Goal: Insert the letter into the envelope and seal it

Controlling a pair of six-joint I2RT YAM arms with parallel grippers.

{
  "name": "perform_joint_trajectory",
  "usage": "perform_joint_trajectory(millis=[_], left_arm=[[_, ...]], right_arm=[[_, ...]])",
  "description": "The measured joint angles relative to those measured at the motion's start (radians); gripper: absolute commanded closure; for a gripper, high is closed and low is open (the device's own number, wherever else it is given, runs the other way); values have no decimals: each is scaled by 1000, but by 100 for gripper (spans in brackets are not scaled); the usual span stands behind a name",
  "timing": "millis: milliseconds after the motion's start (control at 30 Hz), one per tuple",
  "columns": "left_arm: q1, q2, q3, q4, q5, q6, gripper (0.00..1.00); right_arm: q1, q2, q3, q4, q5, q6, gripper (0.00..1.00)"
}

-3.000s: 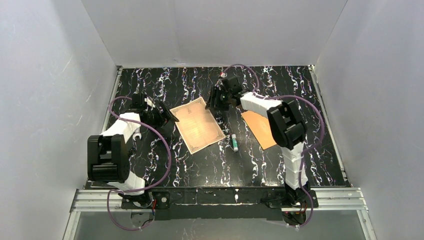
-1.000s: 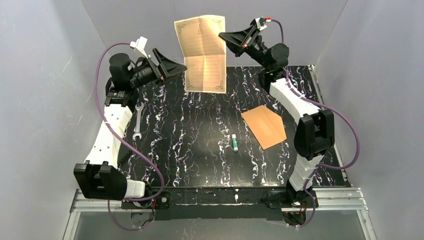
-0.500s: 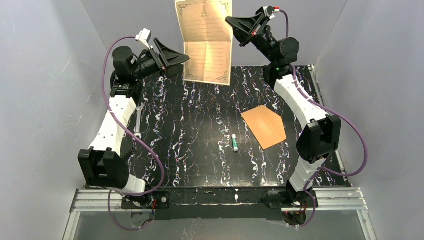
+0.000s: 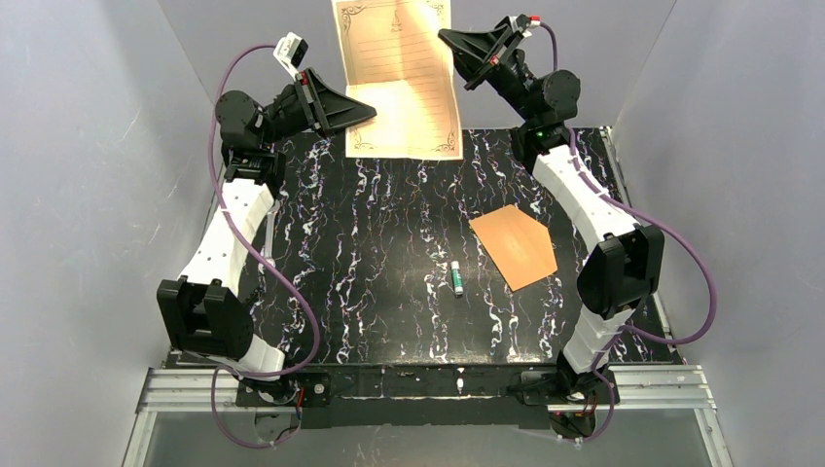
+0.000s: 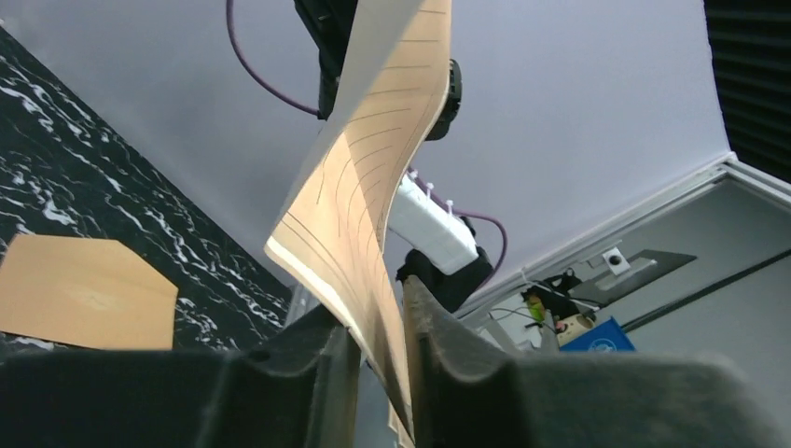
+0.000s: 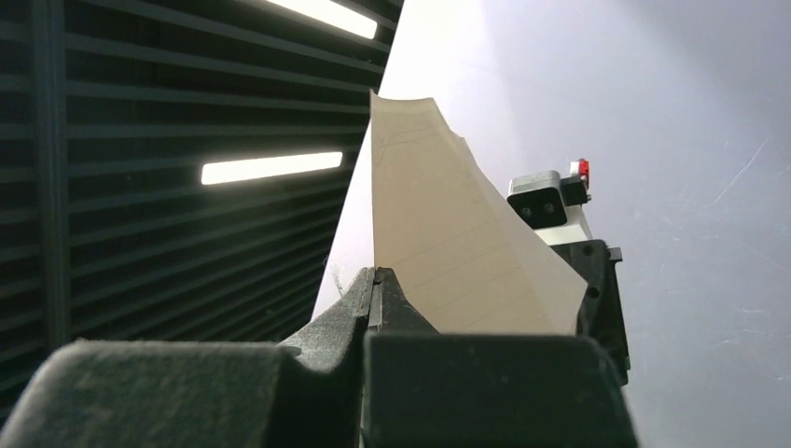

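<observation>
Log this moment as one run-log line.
letter: held up above table | right gripper: shut on letter, upper right edge | left gripper: closing on lower left edge | envelope: flat on table

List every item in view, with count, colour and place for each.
letter: one, cream with a reddish-brown border, held upright in the air above the far edge of the table
envelope: one, orange-brown, flat on the table, right of centre
small tube: one, white and green, likely a glue stick, lying just left of the envelope
wrench: one, silver, on the table's left side, mostly hidden by the left arm
table: one, black with white veins
arms: two, white and black with purple cables, both raised
left gripper: one, black, jaws either side of the letter's left edge, grip unclear
right gripper: one, black, shut on the letter's upper right edge
</observation>
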Motion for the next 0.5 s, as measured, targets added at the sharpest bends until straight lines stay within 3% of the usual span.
perform_joint_trajectory(millis=[67, 267, 400, 467, 500], left_arm=[[0, 0, 0, 29, 8, -22, 100], [18, -12, -18, 79, 9, -42, 100], [45, -23, -35, 87, 9, -55, 100], [58, -28, -46, 89, 9, -64, 100], [62, -29, -51, 89, 9, -68, 100]], right_arm=[[0, 0, 0, 5, 11, 0, 99], [-2, -24, -16, 3, 28, -48, 97], [-10, -54, -23, -33, 12, -152, 78], [-18, -73, -23, -77, -4, -232, 58], [-22, -82, -23, -98, -8, -271, 44]])
